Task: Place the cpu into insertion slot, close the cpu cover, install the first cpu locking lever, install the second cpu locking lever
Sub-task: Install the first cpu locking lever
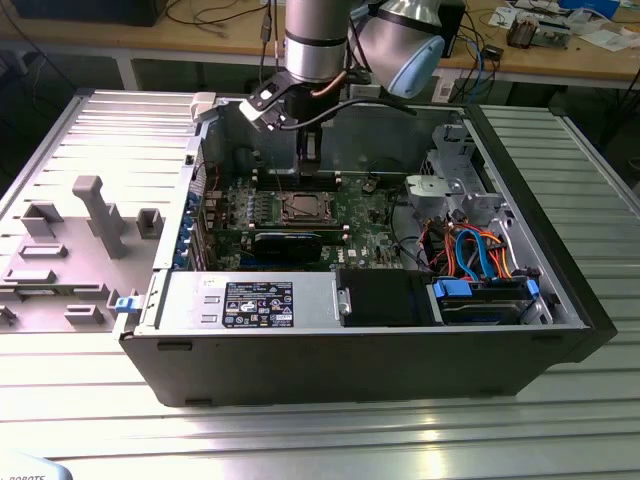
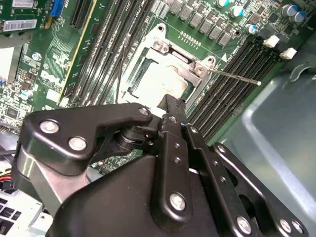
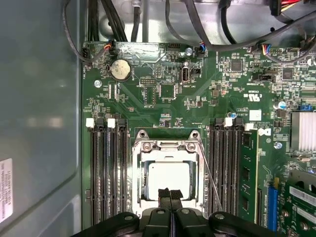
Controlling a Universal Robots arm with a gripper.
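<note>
The cpu (image 3: 168, 177) lies flat in the insertion slot (image 1: 300, 207) on the green board, its silver-grey top showing. The cpu cover (image 3: 168, 148), a silvery frame, lies down around the cpu (image 2: 158, 79). A thin locking lever (image 3: 210, 182) stands free beside the socket and juts out as a bare rod (image 2: 237, 77) over the memory slots. My gripper (image 3: 170, 194) is shut with nothing seen between its black fingers. Its tip (image 2: 173, 106) hovers over the socket, well above the cover. In the exterior view the gripper (image 1: 310, 150) hangs over the socket inside the open case.
Long black memory slots (image 3: 106, 173) flank the socket on both sides. A coin cell (image 3: 120, 69) and cables lie beyond it. The grey case wall (image 3: 39, 123) is close by. A black card (image 1: 288, 243), drive cage (image 1: 450, 185) and coloured cables (image 1: 470, 250) fill the case.
</note>
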